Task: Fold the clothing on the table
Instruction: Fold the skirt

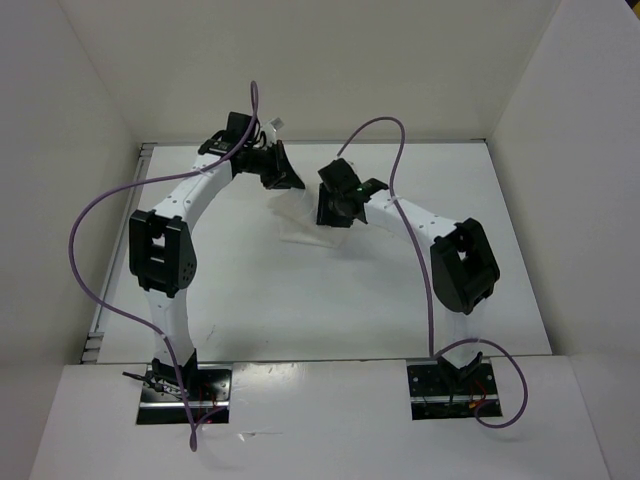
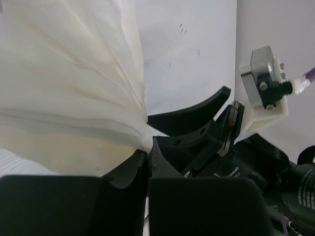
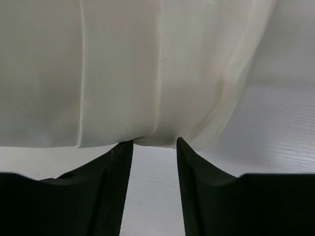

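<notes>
Clothing (image 2: pixel 69 73), a thin white fabric, lies gathered at the far middle of the desk (image 1: pixel 300 300). Left gripper (image 2: pixel 149 150) is clenched on a bunched edge, with pleats fanning out from it. Right gripper (image 3: pixel 154 143) is unclenched, jaws apart, a hem just beyond its tips. Judged step: taking hold for a fold. Next move: the right gripper advances and pinches that hem without crumpling it.

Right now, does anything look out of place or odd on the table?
Only the clothing: it is bunched into uneven pleats where the shut left hand pinches it, instead of lying flat. The right hand is open, with the cloth edge just beyond its fingertips, not gripped. No damage shows.
</notes>
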`<act>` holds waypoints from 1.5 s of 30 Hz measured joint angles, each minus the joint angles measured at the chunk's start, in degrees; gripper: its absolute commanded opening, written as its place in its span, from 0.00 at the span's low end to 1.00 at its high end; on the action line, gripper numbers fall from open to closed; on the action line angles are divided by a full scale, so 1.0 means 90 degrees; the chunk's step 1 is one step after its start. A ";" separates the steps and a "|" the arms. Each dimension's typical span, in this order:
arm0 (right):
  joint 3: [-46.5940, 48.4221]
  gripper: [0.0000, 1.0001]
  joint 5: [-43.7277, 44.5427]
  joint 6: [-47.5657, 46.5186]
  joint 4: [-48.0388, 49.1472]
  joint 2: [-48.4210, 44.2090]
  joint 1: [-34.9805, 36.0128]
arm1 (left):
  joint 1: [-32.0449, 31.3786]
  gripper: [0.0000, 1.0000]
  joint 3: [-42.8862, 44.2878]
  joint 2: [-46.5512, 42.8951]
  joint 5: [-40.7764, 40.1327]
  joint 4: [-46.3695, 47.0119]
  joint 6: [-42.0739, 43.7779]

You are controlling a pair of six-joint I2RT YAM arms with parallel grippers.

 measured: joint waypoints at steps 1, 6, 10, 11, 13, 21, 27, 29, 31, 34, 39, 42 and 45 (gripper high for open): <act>0.0024 0.33 0.0036 -0.0027 -0.0022 0.0027 0.0058 | 0.0000 0.00 -0.0046 0.0000 0.0000 0.0005 0.0000; 0.0012 0.00 -0.0015 0.0000 -0.0107 0.0032 0.0255 | 0.0000 0.00 -0.0146 0.0010 0.0000 0.0007 -0.0002; -0.0170 0.00 -0.0124 0.0058 -0.0092 0.0029 0.0301 | 0.0000 0.00 -0.0146 0.0015 0.0002 0.0024 -0.0002; -0.0250 0.00 -0.0134 0.0080 -0.0097 0.0029 0.0304 | 0.0000 0.00 -0.0146 0.0017 0.0002 0.0032 -0.0002; -0.0362 0.00 -0.0177 0.0102 -0.0102 0.0032 0.0306 | 0.0000 0.00 -0.0146 0.0024 0.0002 0.0036 -0.0002; -0.0396 0.00 0.0279 0.0197 -0.0080 0.0432 0.0308 | 0.0000 0.00 -0.0175 0.0061 0.0000 0.0063 0.0002; -0.0418 0.00 0.1013 0.0413 -0.0063 0.0522 0.0301 | 0.0000 0.00 -0.0682 0.0061 0.0000 0.0216 0.0002; -0.0546 0.00 0.1190 0.0488 0.0007 0.0522 0.0265 | 0.0000 0.00 -0.0967 0.0061 0.0000 0.0270 0.0002; -0.0743 0.00 0.1350 0.0573 0.0063 0.0522 0.0236 | 0.0000 0.00 -0.1224 0.0061 0.0000 0.0306 0.0007; -0.0957 0.00 0.1559 0.0702 0.0066 0.0522 0.0146 | 0.0000 0.00 -0.1598 0.0058 0.0002 0.0410 0.0010; -0.1117 0.00 0.1826 0.0947 0.0092 0.0515 -0.0131 | 0.0000 0.02 -0.2244 0.0024 0.0022 0.0537 0.0029; -0.1246 0.00 0.1892 0.1061 0.0102 0.0510 -0.0335 | 0.0000 0.22 -0.2703 -0.0022 0.0017 0.0629 0.0066; -0.1248 0.04 0.1868 0.1056 0.0044 0.0410 -0.0461 | 0.0000 0.44 -0.3123 -0.0080 0.0002 0.0675 0.0097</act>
